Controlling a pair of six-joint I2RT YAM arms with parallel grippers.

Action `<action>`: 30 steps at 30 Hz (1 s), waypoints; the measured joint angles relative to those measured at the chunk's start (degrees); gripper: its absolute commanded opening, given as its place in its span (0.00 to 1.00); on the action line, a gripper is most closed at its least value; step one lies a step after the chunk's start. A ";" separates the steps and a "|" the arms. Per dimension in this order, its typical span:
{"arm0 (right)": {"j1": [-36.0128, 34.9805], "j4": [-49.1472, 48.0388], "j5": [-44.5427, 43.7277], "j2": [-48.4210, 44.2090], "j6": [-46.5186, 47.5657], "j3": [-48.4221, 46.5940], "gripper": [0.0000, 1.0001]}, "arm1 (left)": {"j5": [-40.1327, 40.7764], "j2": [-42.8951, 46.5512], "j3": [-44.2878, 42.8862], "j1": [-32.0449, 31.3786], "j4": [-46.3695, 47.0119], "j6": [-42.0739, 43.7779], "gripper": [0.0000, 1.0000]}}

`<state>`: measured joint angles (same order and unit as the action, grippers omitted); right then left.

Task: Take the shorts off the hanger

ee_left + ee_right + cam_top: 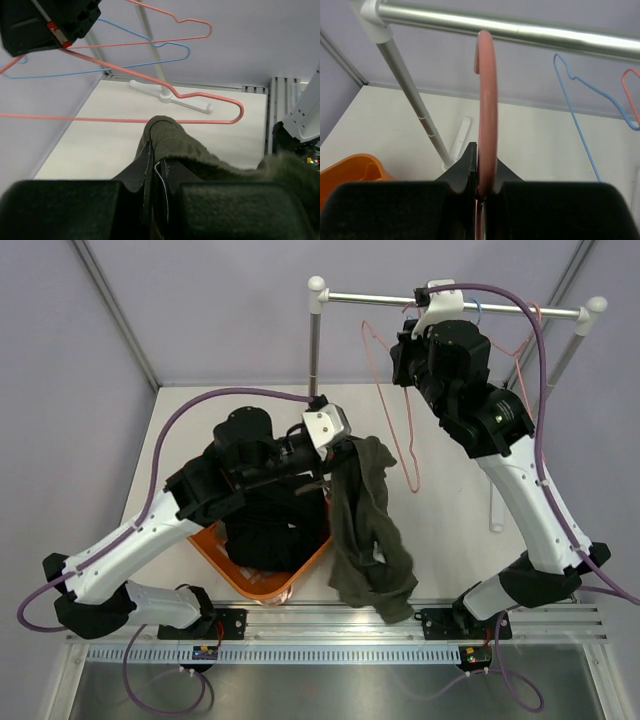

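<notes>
Shorts hang pinched in left claw; right claw clamps pink hanger.

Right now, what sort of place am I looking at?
Probably a robot lab cell staged as a laundry corner: plain panel walls, a metal clothes rail, an orange basket of dark clothes on a white table. The left hand grips olive shorts; the right hand holds a pink hanger at the rail.
</notes>
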<state>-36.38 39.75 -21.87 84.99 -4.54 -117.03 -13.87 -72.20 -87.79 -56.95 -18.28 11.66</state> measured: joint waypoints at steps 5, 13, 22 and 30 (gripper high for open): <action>2.99 1.92 -1.05 3.87 -0.50 -5.62 0.00 | 14.51 2.43 -7.28 0.20 -4.90 5.46 0.00; 3.82 3.37 -0.96 2.71 -1.49 -6.47 0.00 | 28.83 3.96 -31.34 0.66 2.25 18.36 0.00; 3.82 3.41 -0.98 -0.31 -1.51 -5.42 0.00 | 35.91 13.27 -25.31 0.66 13.97 25.77 0.01; 3.80 3.32 -0.98 -0.98 -1.51 -3.82 0.00 | 38.25 14.03 -11.89 0.81 9.92 20.76 0.00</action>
<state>-32.58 43.07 -22.85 84.01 -6.04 -120.86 24.38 -58.17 -99.68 -56.14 -8.36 32.42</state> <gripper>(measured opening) 0.085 0.068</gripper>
